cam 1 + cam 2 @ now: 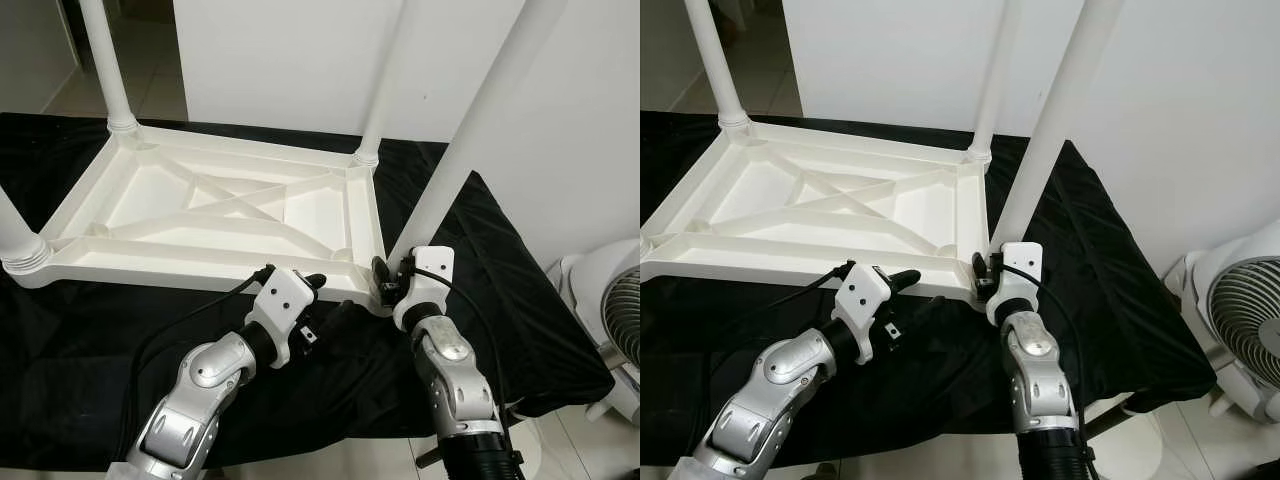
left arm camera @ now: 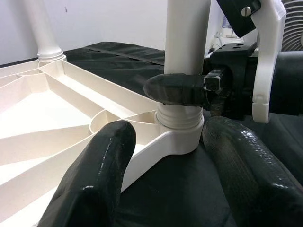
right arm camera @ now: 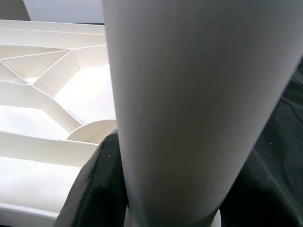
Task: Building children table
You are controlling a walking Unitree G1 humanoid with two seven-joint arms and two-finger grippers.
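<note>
We lose the leg tops (image 1: 545,10) at twelve o'clock; the fan (image 1: 612,320) is cropped at three.

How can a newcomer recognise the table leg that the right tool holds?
Find the white plastic tabletop lying upside down on the black cloth. Four white round legs rise from its corners. The held leg stands in the near right corner, and it alone has the right tool clamped at its base.

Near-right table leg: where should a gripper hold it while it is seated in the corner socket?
Low on the near-right leg, just above its ribbed collar, coming from the front edge. The right gripper already clamps there; the round shaft suits opposed fingers, and gripping low steadies the tall leg in the tabletop.
</note>
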